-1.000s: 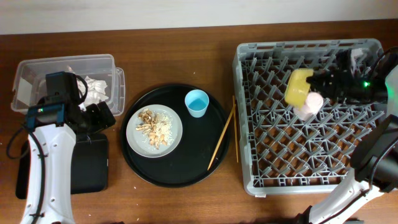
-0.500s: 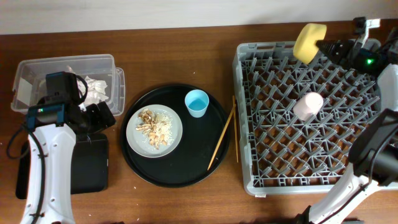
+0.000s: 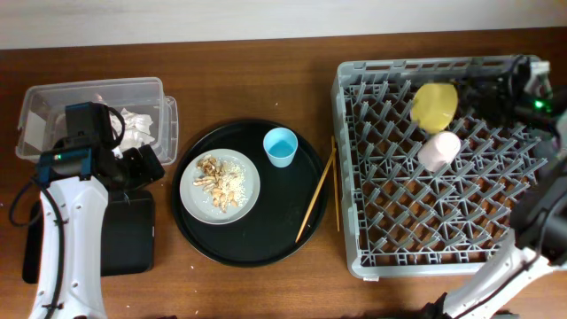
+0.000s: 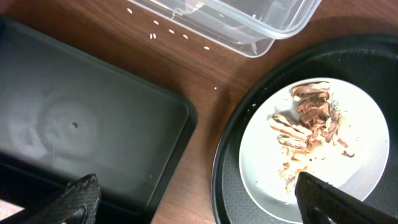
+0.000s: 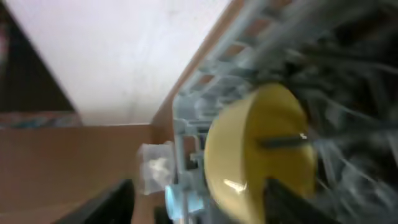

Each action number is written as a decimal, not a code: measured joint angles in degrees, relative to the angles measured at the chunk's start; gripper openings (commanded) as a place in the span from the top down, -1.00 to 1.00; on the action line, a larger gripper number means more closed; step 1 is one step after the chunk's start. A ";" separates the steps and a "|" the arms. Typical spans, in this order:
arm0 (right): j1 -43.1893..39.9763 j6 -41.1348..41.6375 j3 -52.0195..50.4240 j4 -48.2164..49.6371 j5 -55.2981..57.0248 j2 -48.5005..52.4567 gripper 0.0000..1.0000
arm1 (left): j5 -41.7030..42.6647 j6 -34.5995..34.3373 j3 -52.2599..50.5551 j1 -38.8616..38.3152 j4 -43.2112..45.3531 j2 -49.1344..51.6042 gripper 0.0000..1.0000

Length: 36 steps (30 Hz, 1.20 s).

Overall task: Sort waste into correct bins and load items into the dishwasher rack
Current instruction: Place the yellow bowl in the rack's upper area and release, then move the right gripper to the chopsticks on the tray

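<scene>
Since 0.5 s ago the yellow bowl (image 3: 435, 105) has come down from above the far rim of the dishwasher rack (image 3: 425, 263). It now lies tilted on its side among the pegs in the far middle part, just beyond the small pink cup (image 3: 439, 151), which lies on its side where it was. The right gripper (image 3: 474, 89) is just beside the bowl's rim. The right wrist view is blurred, with the bowl just ahead of 2 dark fingers (image 5: 292, 199), and I cannot tell whether they clench it or have let go. The left gripper (image 4: 196, 186) has not moved; its fingers are spread wide with nothing between them, over the shallow black rectangular tray (image 4: 74, 124) and the edge of the large round black tray (image 4: 227, 168). On the round tray sit the pale grey plate (image 3: 246, 190), carrying brown food scraps (image 3: 220, 177), and the light-blue cup (image 3: 281, 146), upright. The 2 chopsticks (image 3: 314, 197) lie by that tray's right edge, next to the rack. A crumpled wrapper (image 3: 135, 127) lies in the clear tub (image 3: 89, 86)
</scene>
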 measured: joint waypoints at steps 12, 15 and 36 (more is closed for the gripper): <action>22.49 -0.92 1.73 -6.16 52.35 -13.86 0.63 | 0.00 0.00 -0.02 0.00 -0.07 0.00 -0.99; 24.00 0.50 1.44 -5.53 61.07 -8.20 0.85 | 0.00 0.00 -0.02 0.00 0.00 0.00 -0.99; 45.22 5.07 24.70 -47.25 58.62 -27.69 -0.24 | 0.02 0.00 0.00 0.00 -0.02 0.00 -0.99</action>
